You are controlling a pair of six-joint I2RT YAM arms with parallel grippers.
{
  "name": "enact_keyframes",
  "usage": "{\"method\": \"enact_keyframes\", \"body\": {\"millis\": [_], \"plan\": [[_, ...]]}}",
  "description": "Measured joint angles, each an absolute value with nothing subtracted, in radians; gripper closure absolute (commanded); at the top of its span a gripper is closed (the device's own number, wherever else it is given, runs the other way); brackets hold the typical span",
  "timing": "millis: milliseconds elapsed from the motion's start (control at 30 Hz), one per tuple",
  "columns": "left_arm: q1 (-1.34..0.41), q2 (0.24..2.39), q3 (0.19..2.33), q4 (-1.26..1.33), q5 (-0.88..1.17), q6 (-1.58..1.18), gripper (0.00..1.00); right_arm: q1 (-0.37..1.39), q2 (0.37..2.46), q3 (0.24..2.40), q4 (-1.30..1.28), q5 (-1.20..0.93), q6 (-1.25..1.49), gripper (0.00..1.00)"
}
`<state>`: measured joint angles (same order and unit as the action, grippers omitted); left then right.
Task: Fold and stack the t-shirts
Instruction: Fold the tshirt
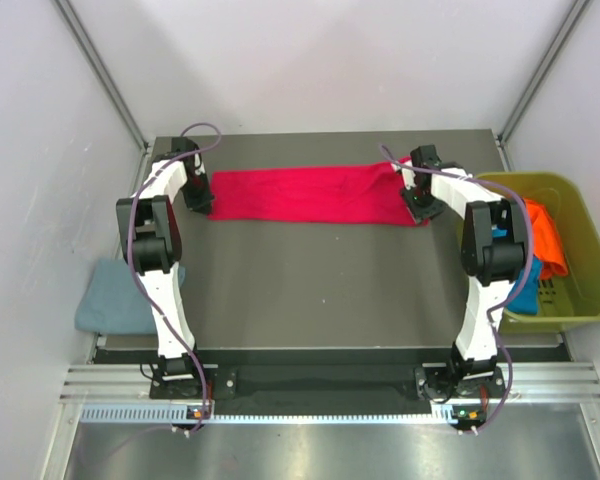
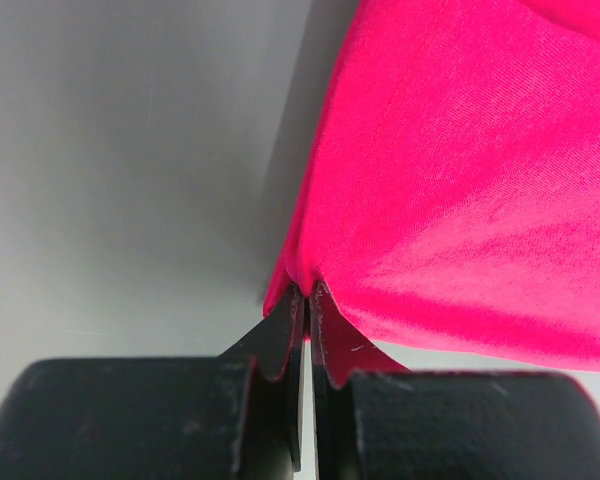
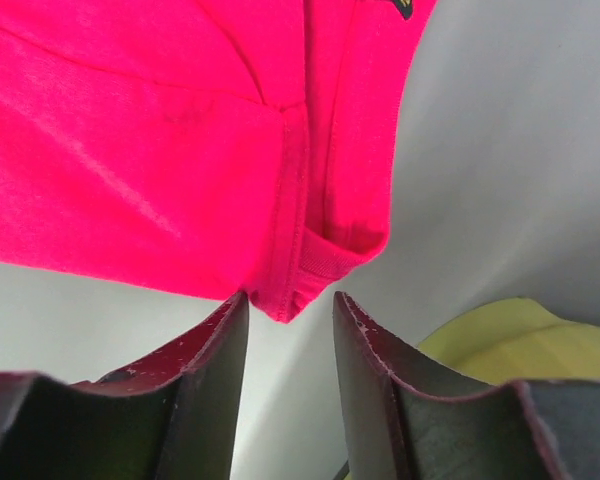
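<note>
Top view: red t-shirt (image 1: pixel 310 196) lies as a long flat band across the 12 o'clock side of the surface (image 1: pixel 320 290), one arm at each end.

Left pincer (image 2: pixel 306 295): tips together, clamped on the band's 9 o'clock corner. The cloth puckers at the bite, so the grip looks firm.

Right pincer (image 3: pixel 290 300): jaws apart, standing either side of the hemmed corner at the 3 o'clock end. The corner pokes into the gap and is not pinched.

Judgement: the two ends are being taken so the band can be lifted evenly and folded over. One end is secured; the other wants the jaws brought together first.

Grey-blue t-shirt (image 1: pixel 115 300): a flat bundle at 8 o'clock, half off the surface edge, probably the start of the stack.

Olive bin (image 1: pixel 590 300) at 3 o'clock, just beside the surface, holds the orange t-shirt (image 1: pixel 548 235) and the turquoise t-shirt (image 1: pixel 525 290), both crumpled and waiting.

Count: four t-shirts (one red, one grey-blue, one orange, one turquoise), one bin, two pincers
</note>
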<state>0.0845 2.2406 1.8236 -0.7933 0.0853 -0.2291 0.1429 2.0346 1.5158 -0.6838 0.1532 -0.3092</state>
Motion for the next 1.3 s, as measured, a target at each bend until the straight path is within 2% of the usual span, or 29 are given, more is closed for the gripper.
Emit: {"method": "enact_keyframes", "body": {"millis": [100,267,300,333,400,667,1000,1300], "plan": [[0.084,2.233,1.814,-0.793,0.084,-0.229,1.00,0.134,2.046,1.517,-0.687,0.145,-0.310,0.62],[0.084,2.215,1.783,-0.793,0.080,-0.225,1.00,0.128,2.083,1.561,-0.702,0.127,-0.311,0.74],[0.084,2.209,1.774,-0.793,0.080,-0.223,1.00,0.128,2.090,1.570,-0.706,0.125,-0.311,0.77],[0.084,2.206,1.769,-0.793,0.078,-0.222,1.00,0.128,2.096,1.581,-0.709,0.120,-0.312,0.87],[0.084,2.195,1.753,-0.794,0.076,-0.218,1.00,0.128,2.111,1.604,-0.711,0.111,-0.314,1.00],[0.083,2.145,1.686,-0.799,0.071,-0.210,1.00,0.120,2.163,1.690,-0.715,0.101,-0.309,1.00],[0.046,1.973,1.559,-0.826,0.093,-0.210,1.00,0.101,2.326,1.948,-0.709,0.085,-0.321,1.00],[-0.083,1.829,1.390,-0.848,0.097,-0.206,1.00,0.088,2.503,2.238,-0.702,0.044,-0.310,1.00]]}}
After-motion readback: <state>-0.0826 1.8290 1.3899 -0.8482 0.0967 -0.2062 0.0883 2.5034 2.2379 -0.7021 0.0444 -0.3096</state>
